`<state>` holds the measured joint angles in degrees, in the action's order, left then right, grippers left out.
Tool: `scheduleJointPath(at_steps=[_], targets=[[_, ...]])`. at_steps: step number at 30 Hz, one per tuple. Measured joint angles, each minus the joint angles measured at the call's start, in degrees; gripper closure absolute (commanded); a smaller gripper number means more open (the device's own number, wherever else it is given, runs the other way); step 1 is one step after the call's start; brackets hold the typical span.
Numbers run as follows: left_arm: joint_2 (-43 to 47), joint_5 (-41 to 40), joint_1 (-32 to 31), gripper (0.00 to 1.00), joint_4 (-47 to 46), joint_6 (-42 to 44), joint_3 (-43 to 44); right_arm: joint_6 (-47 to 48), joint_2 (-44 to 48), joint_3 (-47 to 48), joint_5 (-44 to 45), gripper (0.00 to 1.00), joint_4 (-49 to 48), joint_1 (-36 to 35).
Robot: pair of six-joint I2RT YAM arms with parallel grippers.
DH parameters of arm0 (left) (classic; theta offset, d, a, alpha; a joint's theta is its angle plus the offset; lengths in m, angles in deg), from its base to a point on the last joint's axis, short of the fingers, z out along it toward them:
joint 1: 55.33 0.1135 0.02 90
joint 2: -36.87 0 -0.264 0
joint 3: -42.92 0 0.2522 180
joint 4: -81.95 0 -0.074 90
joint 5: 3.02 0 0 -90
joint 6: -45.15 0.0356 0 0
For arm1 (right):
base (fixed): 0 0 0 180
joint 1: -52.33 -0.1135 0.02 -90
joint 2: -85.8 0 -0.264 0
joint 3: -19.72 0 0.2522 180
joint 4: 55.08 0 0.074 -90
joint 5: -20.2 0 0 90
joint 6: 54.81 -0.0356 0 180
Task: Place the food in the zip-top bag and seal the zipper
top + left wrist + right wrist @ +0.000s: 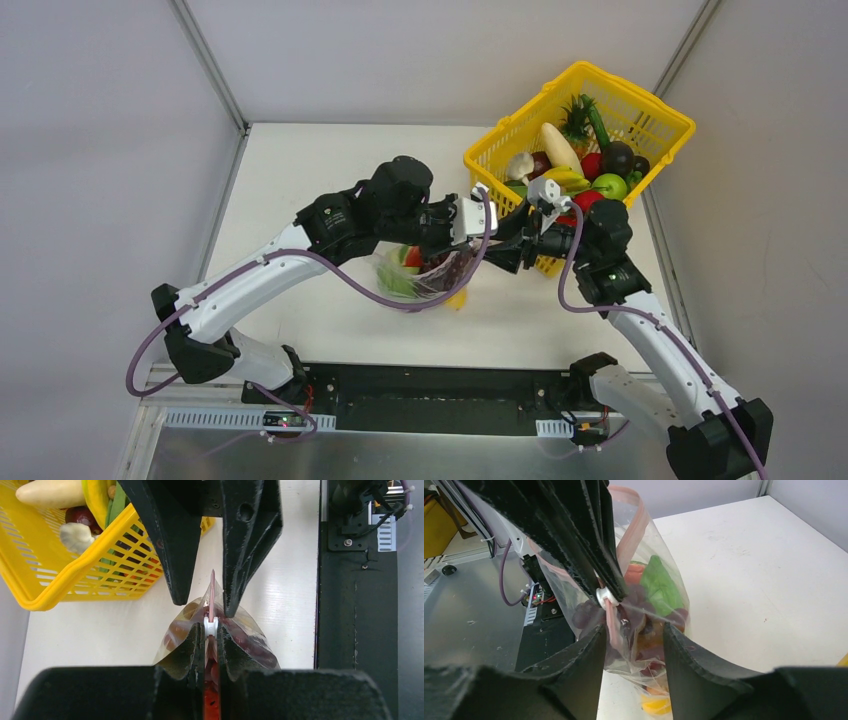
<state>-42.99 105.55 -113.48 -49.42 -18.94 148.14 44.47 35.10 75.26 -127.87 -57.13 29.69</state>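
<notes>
Left gripper (210, 632) pinching the zipper (212, 587) at the white slider (211, 625), right gripper (634, 630) hovering with fingers spread either side of that strip, bag (644, 650) holding the food (659, 582), standing upright near the yellow basket (75, 575).

Bright, even overhead light; soft shadows; faint sheen on zip-top bag (651, 550); wrist-view foregrounds soft.

Bare tabletop (300, 170) lies open at the far left; the yellow basket (655, 125) fills the far right corner, near the zip-top bag (400, 283).
</notes>
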Motion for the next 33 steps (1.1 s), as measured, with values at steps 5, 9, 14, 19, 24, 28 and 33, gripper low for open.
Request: scheduleJointPath(at_steps=[5, 9, 14, 19, 24, 28, 33], targets=[[-0.1, 0.4, 0.0, 1.0, 0.2, 0.0, 0.3, 0.8, -1.2, 0.4, -0.1, 0.87, 0.2, -0.4], [-0.4, 0.4, 0.1, 1.0, 0.2, 0.0, 0.5, 1.1, -0.5, 0.4, 0.2, 1.0, 0.3, -0.6], [-0.3, -0.1, 0.1, 1.0, 0.1, 0.3, 0.9, 1.2, 1.6, 0.0, 1.9, 1.0, 1.2, -0.8], [1.4, -3.6, 0.0, 1.0, -0.3, 1.2, -0.9, 1.0, 2.4, -0.9, 3.8, 1.0, 0.7, -1.3], [5.8, -6.8, 0.0, 1.0, -1.1, 1.8, -5.2, -0.5, 2.4, -2.3, 4.2, 1.0, -2.5, -1.7], [8.9, -9.1, 0.0, 1.0, -1.1, 1.9, -7.5, -2.3, 2.7, -3.8, 4.5, 1.0, -5.7, -1.7], [11.1, -10.7, 0.1, 1.0, -0.7, 2.0, -8.5, -3.1, 2.8, -4.2, 4.9, 1.0, -7.1, -1.7]])
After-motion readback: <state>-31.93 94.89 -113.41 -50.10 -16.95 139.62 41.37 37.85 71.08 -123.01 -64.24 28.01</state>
